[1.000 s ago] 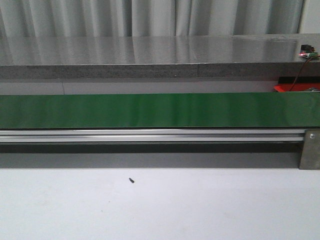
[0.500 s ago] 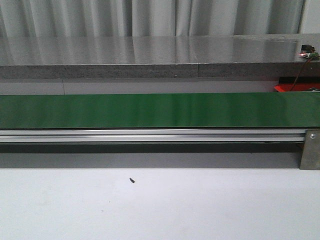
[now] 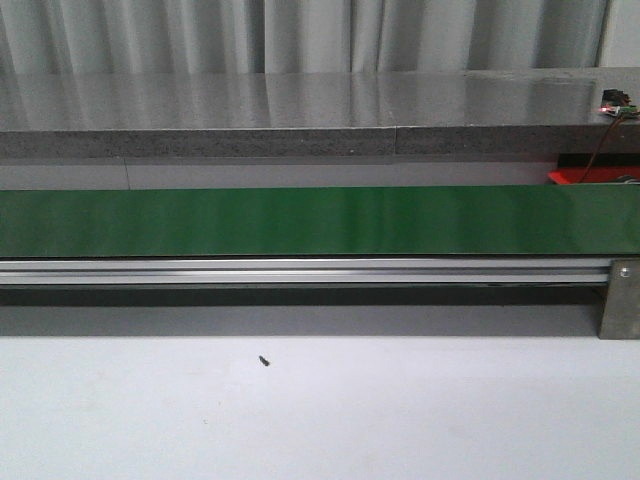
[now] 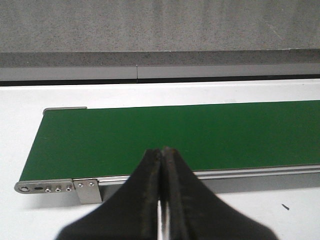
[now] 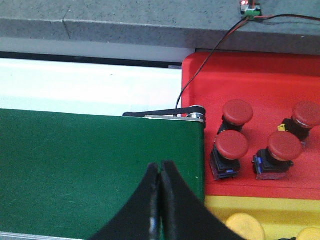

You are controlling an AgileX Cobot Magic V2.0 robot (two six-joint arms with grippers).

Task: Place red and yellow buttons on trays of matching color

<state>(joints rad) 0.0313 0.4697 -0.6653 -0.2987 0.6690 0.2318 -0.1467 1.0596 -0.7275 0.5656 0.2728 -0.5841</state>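
In the right wrist view, several red buttons [image 5: 231,146] stand in a red tray [image 5: 250,75] just past the end of the green belt [image 5: 100,165]. Beside it, a yellow tray [image 5: 260,206] holds two yellow buttons [image 5: 245,226], partly cut off by the frame edge. My right gripper [image 5: 160,166] is shut and empty over the belt, near the trays. My left gripper [image 4: 163,152] is shut and empty above the near edge of the belt [image 4: 175,135] at its other end. The front view shows the bare belt [image 3: 300,220] and a corner of the red tray [image 3: 590,176]; neither gripper shows there.
A grey stone ledge [image 3: 300,110] runs behind the belt. A small circuit board with a red light [image 5: 250,9] sits on it, its wire trailing to the belt roller. An aluminium rail [image 3: 300,270] and bracket [image 3: 620,298] front the belt. A small black speck [image 3: 264,361] lies on the white table.
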